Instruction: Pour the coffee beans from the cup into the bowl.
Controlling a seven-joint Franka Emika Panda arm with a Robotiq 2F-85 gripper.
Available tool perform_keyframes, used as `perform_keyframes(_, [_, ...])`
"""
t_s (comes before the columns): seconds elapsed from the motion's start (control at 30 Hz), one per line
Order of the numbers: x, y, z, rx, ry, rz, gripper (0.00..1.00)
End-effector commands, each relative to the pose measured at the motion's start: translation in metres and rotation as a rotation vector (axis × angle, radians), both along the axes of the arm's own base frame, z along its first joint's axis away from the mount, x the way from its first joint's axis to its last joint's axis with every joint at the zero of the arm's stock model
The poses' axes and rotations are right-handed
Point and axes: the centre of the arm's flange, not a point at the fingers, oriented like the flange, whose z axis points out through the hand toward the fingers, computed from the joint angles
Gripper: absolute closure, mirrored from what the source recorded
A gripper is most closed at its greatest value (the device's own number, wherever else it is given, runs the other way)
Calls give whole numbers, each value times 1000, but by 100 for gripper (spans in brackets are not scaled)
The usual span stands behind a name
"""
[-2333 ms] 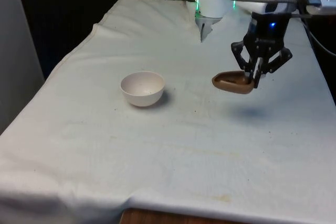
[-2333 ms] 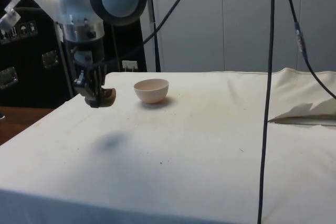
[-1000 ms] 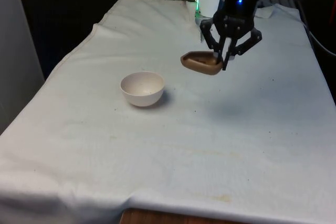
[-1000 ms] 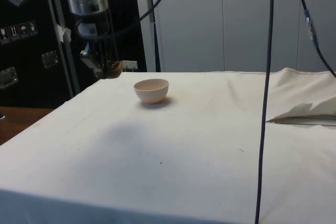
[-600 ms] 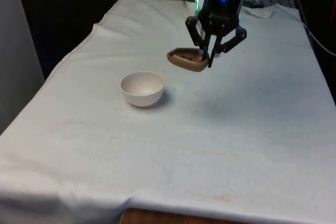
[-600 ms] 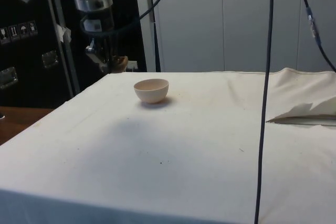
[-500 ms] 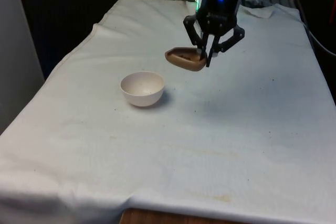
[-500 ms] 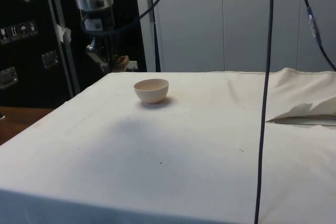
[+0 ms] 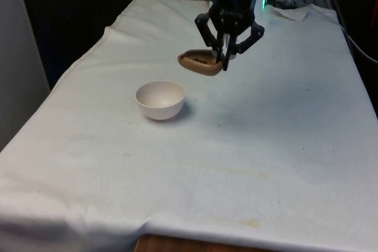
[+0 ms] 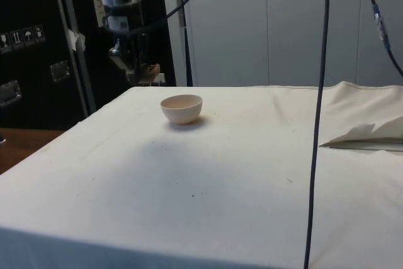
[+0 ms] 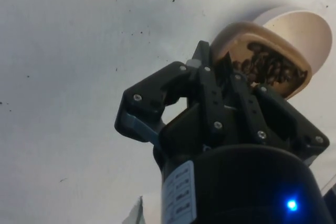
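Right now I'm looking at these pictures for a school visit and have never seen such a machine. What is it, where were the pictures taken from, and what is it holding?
It is a white robot arm with a black two-fingered gripper at its end. One picture looks across the table, one from the table's side, and one from a camera on the arm's wrist.

The table is covered by a white cloth. On it stands a pale, empty bowl.

The gripper is shut on the rim of a small brown cup and holds it in the air, near the bowl. The wrist view shows dark coffee beans inside the cup, with the bowl just beyond it.
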Motion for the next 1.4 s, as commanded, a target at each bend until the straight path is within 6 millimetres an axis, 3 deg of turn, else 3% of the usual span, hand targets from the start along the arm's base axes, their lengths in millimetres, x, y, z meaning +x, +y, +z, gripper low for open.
perform_keyframes(0.0, [-2,-2,1,16,-1,-2,100])
perform_keyframes(0.87, [-6,-59,-2,100,19,-35,100])
perform_keyframes(1.37, [-20,-94,-2,189,20,-38,100])
